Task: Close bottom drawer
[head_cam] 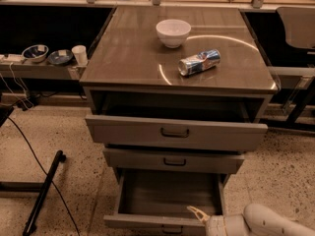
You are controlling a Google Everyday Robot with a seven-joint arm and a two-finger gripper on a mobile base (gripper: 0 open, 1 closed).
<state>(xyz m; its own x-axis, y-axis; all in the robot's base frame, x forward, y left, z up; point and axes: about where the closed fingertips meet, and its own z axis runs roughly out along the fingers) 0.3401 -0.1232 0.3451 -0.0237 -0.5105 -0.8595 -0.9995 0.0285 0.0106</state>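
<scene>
Grey metal bottom drawer [147, 222] is pulled far out, front edge near the frame bottom. White-and-tan gripper [199, 214] sits at the front rim, right of centre; it's wide open. Grey top drawer [147, 132] overhangs above.

Smooth end effector [201, 215] at metal drawer [167, 193]

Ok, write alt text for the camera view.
The bottom drawer stands pulled open, the gripper at its front right corner. The top drawer is partly open too; a white bowl and a tipped can rest on the cabinet top.
</scene>
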